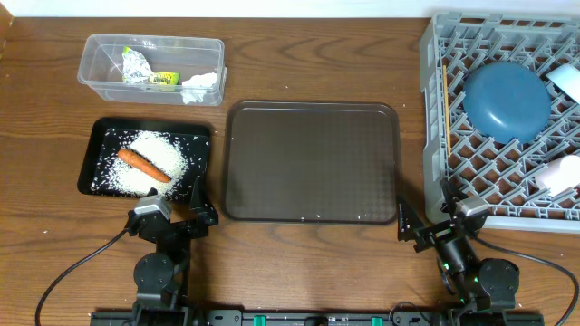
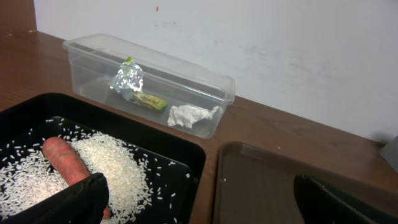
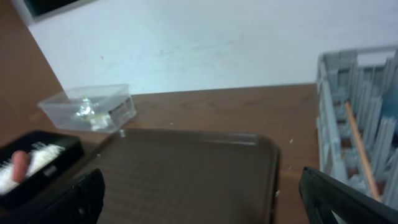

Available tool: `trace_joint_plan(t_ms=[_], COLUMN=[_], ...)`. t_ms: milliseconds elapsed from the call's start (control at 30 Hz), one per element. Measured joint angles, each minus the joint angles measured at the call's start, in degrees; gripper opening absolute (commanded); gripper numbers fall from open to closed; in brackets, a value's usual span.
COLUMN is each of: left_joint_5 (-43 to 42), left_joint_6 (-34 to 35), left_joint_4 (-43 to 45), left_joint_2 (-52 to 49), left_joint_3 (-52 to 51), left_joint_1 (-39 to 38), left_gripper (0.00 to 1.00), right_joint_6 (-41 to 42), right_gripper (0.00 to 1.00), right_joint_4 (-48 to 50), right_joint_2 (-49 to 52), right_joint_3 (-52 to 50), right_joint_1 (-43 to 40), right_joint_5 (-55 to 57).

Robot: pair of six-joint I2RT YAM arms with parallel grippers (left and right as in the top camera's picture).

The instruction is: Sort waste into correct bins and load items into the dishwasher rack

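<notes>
White rice (image 1: 156, 148) and an orange carrot (image 1: 143, 164) lie in the shallow black tray (image 1: 94, 145). Behind it, the clear tub (image 1: 100, 54) holds a silver and yellow-green wrapper (image 1: 138, 64) and a crumpled tissue (image 1: 201, 84). At the right, the grey dishwasher rack (image 1: 435, 136) carries the dark blue plate (image 1: 507, 101), the wooden chopsticks (image 1: 446, 104) along its left side and a white cup (image 1: 557, 174). My left gripper (image 1: 177, 204) is open at the black tray's near right corner, the carrot's end ahead between its fingers. My right gripper (image 1: 430, 217) is open and empty beside the rack's near left corner.
A large brown serving tray (image 1: 313, 161) lies between the black tray and the rack, with nothing on it. A pale item (image 1: 566, 81) sits at the rack's far right edge. A white wall runs behind the table.
</notes>
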State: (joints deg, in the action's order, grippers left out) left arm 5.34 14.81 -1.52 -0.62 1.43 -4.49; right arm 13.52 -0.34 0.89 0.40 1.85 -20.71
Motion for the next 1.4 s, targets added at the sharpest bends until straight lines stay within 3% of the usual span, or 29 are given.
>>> trace_joint_plan(t_ms=[333,700,1400], left_joint_5=[0.0,0.02,0.02], left_joint_6=[0.0,0.0,0.0], left_joint_4=[0.02,0.0,0.02], left_joint_2=[0.0,0.0,0.0], left_joint_3=[0.0,0.0,0.0], left_joint_1=[0.0,0.0,0.0], left_gripper=[0.98,0.98,0.98], right_joint_6=[-12.22,-14.21,-15.47], right_gripper=[0.99,0.99,0.99], right_joint_4=[-2.91,-3.69,-3.69], right_joint_2=[-0.2,-0.2,-0.2], right_joint_3=[0.0,0.0,0.0], right_joint_1=[0.0,0.0,0.0], right_joint_5=[9.66,19.41,20.55])
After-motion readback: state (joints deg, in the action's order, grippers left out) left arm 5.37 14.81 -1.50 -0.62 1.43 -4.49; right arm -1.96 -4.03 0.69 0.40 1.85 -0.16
